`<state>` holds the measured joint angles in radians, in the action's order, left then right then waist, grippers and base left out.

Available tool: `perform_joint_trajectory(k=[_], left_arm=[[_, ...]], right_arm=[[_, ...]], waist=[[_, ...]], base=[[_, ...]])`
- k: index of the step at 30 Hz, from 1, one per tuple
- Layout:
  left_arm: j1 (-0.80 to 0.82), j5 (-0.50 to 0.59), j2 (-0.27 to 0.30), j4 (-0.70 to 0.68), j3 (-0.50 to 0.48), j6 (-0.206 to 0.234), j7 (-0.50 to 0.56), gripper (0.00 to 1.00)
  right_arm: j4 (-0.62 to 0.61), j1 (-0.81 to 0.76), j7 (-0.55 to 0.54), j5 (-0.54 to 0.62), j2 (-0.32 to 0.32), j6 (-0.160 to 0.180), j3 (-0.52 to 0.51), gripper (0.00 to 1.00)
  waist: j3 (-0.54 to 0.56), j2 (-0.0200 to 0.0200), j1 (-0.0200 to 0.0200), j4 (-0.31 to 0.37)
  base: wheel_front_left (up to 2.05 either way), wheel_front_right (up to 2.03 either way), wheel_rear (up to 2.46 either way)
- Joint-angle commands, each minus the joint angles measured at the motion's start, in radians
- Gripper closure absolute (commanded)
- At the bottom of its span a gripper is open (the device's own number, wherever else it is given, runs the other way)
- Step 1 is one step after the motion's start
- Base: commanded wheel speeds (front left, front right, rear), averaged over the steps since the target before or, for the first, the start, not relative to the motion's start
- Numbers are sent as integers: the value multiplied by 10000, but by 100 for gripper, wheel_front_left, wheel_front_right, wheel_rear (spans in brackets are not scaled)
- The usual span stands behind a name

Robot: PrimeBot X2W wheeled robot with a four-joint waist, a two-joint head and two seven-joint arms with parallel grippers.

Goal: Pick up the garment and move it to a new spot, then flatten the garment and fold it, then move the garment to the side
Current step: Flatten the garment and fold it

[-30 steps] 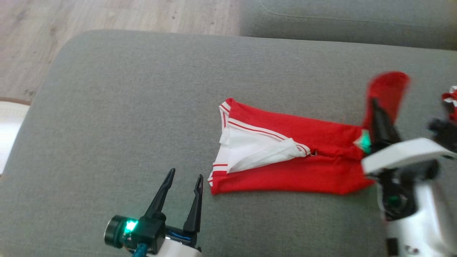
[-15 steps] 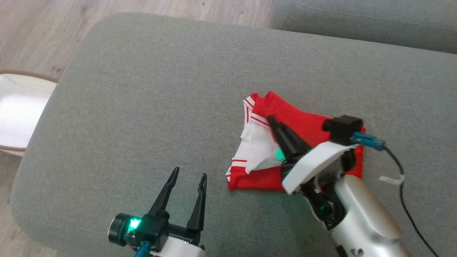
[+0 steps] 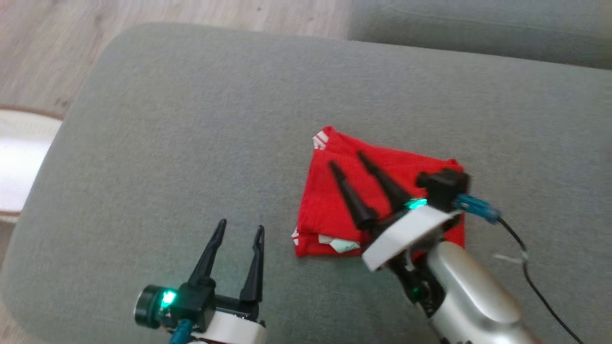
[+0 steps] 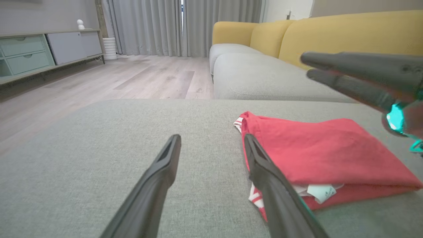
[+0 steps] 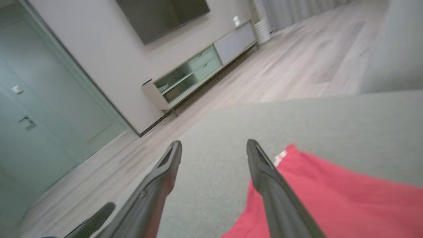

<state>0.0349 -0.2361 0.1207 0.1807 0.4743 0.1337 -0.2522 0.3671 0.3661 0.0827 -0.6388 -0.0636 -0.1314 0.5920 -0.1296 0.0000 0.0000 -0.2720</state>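
Grey cushion (image 3: 191,119) bears the folded garment (image 3: 325,205); right gripper (image 3: 346,159) gapes, seemingly just above it; left gripper (image 3: 240,225) gapes beside it

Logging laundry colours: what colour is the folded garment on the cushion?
Red with white-striped trim; the garment shows best in the left wrist view.

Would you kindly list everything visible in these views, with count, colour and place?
garment: one, red with white trim, folded on the ottoman
ottoman: one, grey, under both grippers
sofa: one, yellow back and grey seats, beyond the ottoman
floor: pale wood, around the ottoman
cabinet: one, pale green and grey, by the wall
curtains: grey, at the far wall
cable: one, black, trailing from the right arm
left gripper: one, black, open, left of the garment
right gripper: one, black, open, above the garment
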Motion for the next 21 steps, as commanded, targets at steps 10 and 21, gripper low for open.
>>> perform_joint_trajectory(k=[10, 21], left_arm=[[-594, -7, -99, -1115, -1426, 523, -95, 0], [-1846, 541, -382, -1898, -1872, 664, -95, 0]], right_arm=[[-1636, -2574, 1617, 3881, -648, 7, -3291, 0], [-3519, -5555, 1787, 4669, -187, 7, -5776, 0]], waist=[[1311, 0, 0, 1342], [1844, 0, 0, 1695]], base=[[0, 0, 0], [0, 0, 0]])
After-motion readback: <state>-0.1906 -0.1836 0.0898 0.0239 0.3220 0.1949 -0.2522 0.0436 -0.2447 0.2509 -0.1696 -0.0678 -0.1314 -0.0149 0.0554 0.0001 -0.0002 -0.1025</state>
